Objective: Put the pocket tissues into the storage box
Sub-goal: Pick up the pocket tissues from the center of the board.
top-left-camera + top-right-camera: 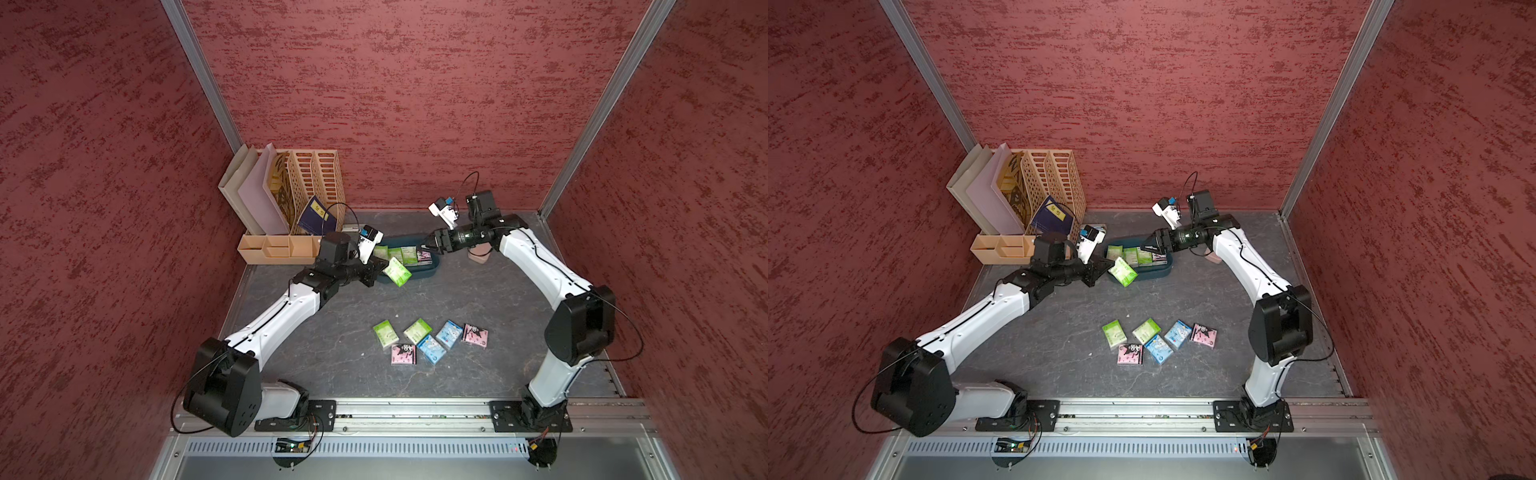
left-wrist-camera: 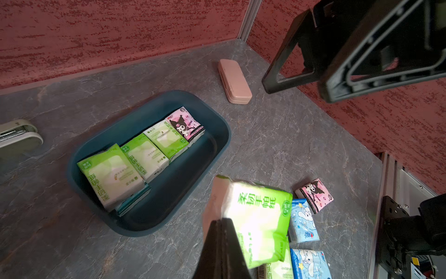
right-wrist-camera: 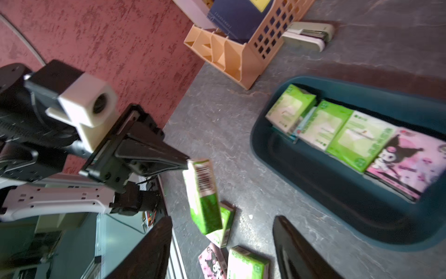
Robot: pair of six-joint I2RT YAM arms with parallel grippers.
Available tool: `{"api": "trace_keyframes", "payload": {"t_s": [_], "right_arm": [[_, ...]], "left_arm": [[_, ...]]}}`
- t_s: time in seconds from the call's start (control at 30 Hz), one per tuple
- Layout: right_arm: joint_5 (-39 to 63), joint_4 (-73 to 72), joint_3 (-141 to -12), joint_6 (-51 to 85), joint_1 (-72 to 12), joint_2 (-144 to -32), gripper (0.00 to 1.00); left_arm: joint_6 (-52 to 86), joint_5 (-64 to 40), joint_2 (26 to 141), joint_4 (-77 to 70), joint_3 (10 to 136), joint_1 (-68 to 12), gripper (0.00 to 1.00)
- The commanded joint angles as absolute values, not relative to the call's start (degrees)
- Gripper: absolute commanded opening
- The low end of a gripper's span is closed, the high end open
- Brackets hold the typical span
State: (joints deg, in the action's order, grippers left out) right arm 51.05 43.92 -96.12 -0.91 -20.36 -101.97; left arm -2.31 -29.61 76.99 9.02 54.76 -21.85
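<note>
**Top views.** In both top views the left gripper point(image 1: 384, 266) point(image 1: 1106, 266) is clamped on one end of the held packet point(image 1: 397, 273) point(image 1: 1123, 272). This green packet is tilted and off the table, by the near left corner of the box point(image 1: 419, 279) point(image 1: 1154, 277). The right gripper point(image 1: 424, 248) point(image 1: 1148, 248) hangs over the box's right end, jaws apart with nothing between them. The boxed packets point(image 1: 401, 254) point(image 1: 1133, 255) lie in a row inside the box. Six loose packets point(image 1: 432, 349) point(image 1: 1158, 348) lie on the table point(image 1: 332, 332) nearer the arm bases, well apart from the box.

**Left wrist view.** The fingers point(image 2: 224, 244) pinch the held packet point(image 2: 255, 222). The box point(image 2: 226, 135) contains three green packets and one pink in a row, with a bluish one under the end green packet. A pink case point(image 2: 235, 81) lies beyond the box and a stapler point(image 2: 17, 135) to one side of it.

**Right wrist view.** The right gripper's fingers point(image 3: 149, 248) are spread wide and hold nothing. The left gripper point(image 3: 187, 162) grips the held packet point(image 3: 204, 193) by its end. The organizer point(image 3: 229, 55) stands near the box point(image 3: 260, 145).
</note>
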Motion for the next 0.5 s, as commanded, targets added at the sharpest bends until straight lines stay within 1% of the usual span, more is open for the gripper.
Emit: {"api": "trace_keyframes", "payload": {"t_s": [0.0, 0.2, 0.47], "right_arm": [[52.06, 51.65, -98.6, -7.59, -23.51, -103.17, 0.69], [49.06, 50.76, -98.3, -7.83, -27.5, -104.98, 0.68], [43.29, 50.13, -99.93, -6.68, -30.1, -107.57, 0.67]], "left_arm": [[-3.79, -32.97, 77.34, 9.04, 56.9, -21.71, 0.0], [-3.22, -33.79, 76.9, 9.52, 57.19, -21.62, 0.0], [-2.55, -34.02, 76.47, 8.82, 56.97, -21.58, 0.0]]}}
